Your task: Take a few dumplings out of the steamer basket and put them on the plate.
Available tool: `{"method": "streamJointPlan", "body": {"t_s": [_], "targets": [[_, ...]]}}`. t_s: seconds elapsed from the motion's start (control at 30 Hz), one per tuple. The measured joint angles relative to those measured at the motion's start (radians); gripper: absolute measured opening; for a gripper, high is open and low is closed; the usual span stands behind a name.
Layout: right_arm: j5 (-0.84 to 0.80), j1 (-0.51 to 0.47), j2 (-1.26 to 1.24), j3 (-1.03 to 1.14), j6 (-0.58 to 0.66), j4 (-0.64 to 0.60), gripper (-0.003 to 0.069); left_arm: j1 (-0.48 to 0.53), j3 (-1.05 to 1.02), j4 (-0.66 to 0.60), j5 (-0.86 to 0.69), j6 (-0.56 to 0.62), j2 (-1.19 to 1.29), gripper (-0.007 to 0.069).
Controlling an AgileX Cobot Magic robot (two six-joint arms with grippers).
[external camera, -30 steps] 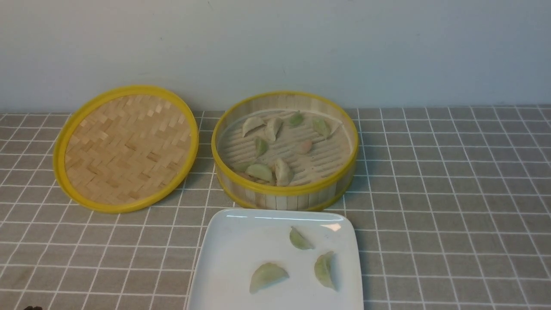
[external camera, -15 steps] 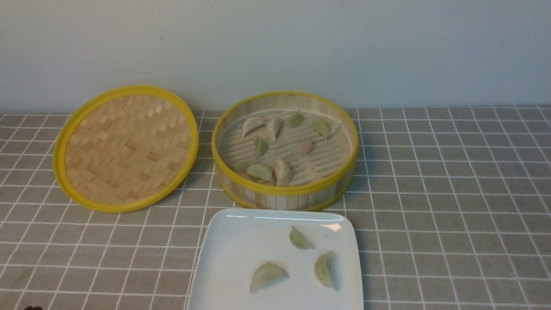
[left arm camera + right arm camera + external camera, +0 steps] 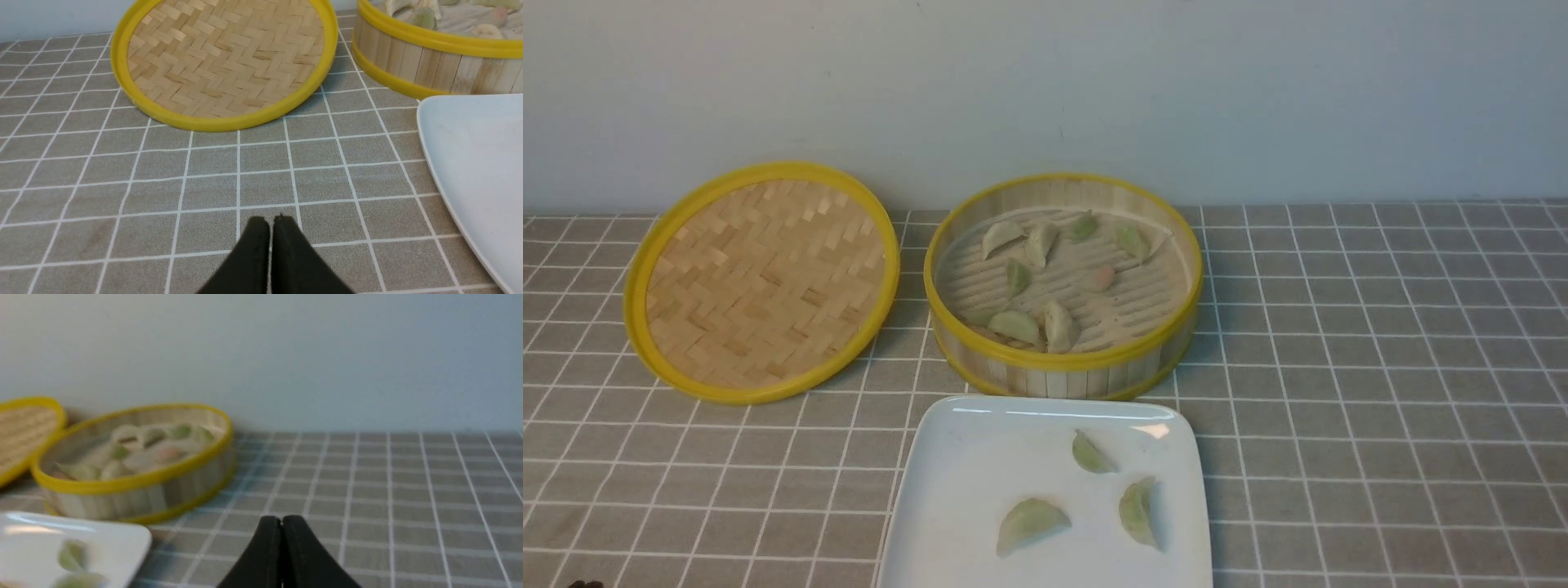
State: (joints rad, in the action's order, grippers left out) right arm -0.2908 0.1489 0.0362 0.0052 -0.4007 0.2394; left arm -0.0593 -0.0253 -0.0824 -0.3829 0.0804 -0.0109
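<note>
The round bamboo steamer basket (image 3: 1063,371) with yellow rims stands mid-table and holds several pale green and cream dumplings (image 3: 1015,326), one pinkish (image 3: 1102,278). In front of it lies the white square plate (image 3: 964,482) with three green dumplings (image 3: 1029,523) on it. Only a dark tip of my left gripper shows in the front view. My left gripper (image 3: 269,220) is shut and empty over the cloth, left of the plate (image 3: 470,163). My right gripper (image 3: 281,519) is shut and empty, low over the cloth to the right of the basket (image 3: 135,498) and plate (image 3: 122,539).
The flat woven-bamboo lid (image 3: 760,282) with its yellow rim lies left of the basket, tilted against the wall. A grey checked cloth (image 3: 1380,367) covers the table. A pale wall (image 3: 1258,98) rises right behind the basket and lid.
</note>
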Motion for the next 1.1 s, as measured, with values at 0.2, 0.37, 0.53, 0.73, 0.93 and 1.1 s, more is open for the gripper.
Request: {"method": "streamJointPlan", "body": {"t_s": [0.2, 0.37, 0.53, 0.73, 0.93, 1.1], "targets": [[-0.068, -0.085, -0.039, 0.021, 0.002, -0.007, -0.0014, 0.0, 0.0, 0.0, 0.0, 0.0, 0.0, -0.0005], [-0.074, -0.089, -0.045, 0.02, 0.023, -0.007, -0.0014, 0.0, 0.0, 0.0, 0.0, 0.0, 0.0, -0.0005], [-0.074, -0.089, -0.046, 0.02, 0.031, -0.007, -0.0014, 0.0, 0.0, 0.0, 0.0, 0.0, 0.0, -0.0005], [-0.074, -0.089, -0.047, 0.02, 0.031, -0.007, -0.0014, 0.0, 0.0, 0.0, 0.0, 0.0, 0.0, -0.0005], [-0.074, -0.089, -0.047, 0.02, 0.031, -0.007, -0.0014, 0.0, 0.0, 0.0, 0.0, 0.0, 0.0, -0.0005], [-0.074, -0.089, -0.047, 0.02, 0.031, -0.007, -0.0014, 0.0, 0.0, 0.0, 0.0, 0.0, 0.0, -0.0005]]}}
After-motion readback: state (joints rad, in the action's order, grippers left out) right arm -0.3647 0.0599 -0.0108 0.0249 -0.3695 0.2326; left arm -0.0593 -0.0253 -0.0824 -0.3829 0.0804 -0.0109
